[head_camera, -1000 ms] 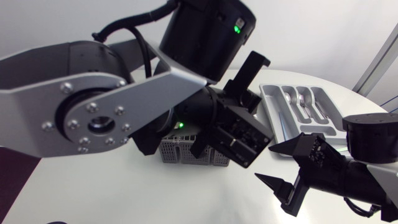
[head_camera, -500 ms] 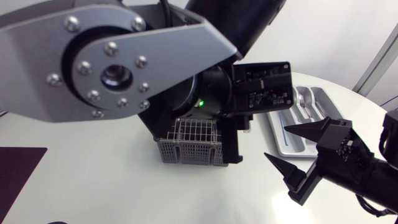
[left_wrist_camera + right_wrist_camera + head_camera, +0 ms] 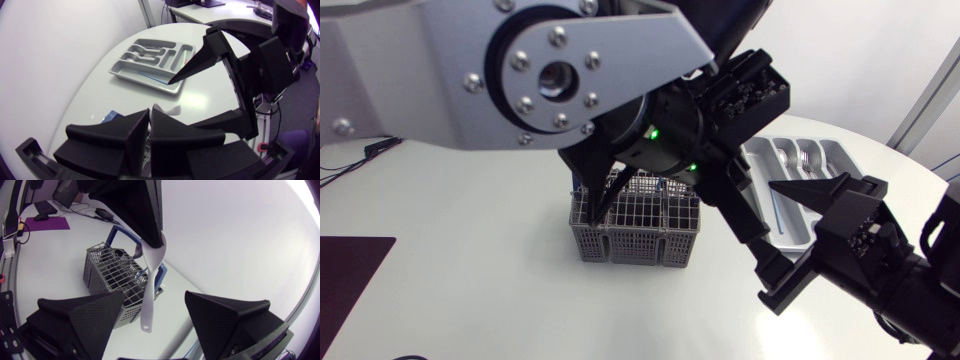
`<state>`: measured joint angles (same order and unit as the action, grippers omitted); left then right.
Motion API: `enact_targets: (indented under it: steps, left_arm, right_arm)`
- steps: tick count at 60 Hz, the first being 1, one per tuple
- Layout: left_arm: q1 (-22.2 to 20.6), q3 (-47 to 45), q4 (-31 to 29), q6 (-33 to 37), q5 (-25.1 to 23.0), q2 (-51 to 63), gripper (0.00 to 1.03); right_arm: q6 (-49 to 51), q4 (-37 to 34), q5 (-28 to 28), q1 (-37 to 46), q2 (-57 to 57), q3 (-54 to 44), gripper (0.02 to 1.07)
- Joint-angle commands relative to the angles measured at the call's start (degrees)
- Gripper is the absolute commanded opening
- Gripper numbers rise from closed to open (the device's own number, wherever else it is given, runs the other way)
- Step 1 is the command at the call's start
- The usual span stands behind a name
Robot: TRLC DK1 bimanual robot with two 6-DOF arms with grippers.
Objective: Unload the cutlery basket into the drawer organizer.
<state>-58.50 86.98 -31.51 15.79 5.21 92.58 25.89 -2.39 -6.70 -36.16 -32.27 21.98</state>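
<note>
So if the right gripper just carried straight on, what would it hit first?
Probably the white utensil hanging from the left gripper, just ahead of the open right gripper; the basket sits behind, though depth is unclear.

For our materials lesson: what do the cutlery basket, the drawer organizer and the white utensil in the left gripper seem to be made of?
Cutlery basket: probably moulded plastic, matte grey; thin open grid walls.
Drawer organizer: likely plastic, smooth silver-grey, soft sheen.
White utensil, pinched in the left gripper: seemingly plastic; opaque, slightly glossy, hole at its end.
</note>
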Motion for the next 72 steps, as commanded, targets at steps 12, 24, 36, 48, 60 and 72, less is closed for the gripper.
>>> enact_targets:
  steps: [12,24,36,48,60,72]
  left_arm:
    - [1.6,3.9,-1.9,-10.8,-2.8,2.4,0.19]
    - [1.7,5.0,-3.1,-12.7,-3.0,3.3,0.19]
    - [1.7,5.0,-3.5,-12.9,-3.3,3.3,0.19]
    - [1.9,4.7,-3.5,-12.9,-3.3,3.4,0.19]
    - [2.1,3.7,-3.5,-13.2,-3.3,3.4,0.19]
    - [2.2,3.7,-3.5,-13.3,-3.3,3.4,0.19]
  right_arm:
    - [-0.6,4.1,-4.5,-2.3,-2.1,-1.5,0.67]
    - [-0.4,5.8,-5.3,-2.8,-4.4,-0.8,0.42]
    - [-0.4,7.3,-5.5,-2.8,-7.1,0.3,0.38]
    - [-0.4,7.9,-6.7,-3.5,-7.5,0.9,0.29]
    - [-0.7,7.8,-7.9,-4.9,-7.2,1.1,0.20]
    - [-0.7,7.3,-8.7,-5.5,-7.2,1.7,0.12]
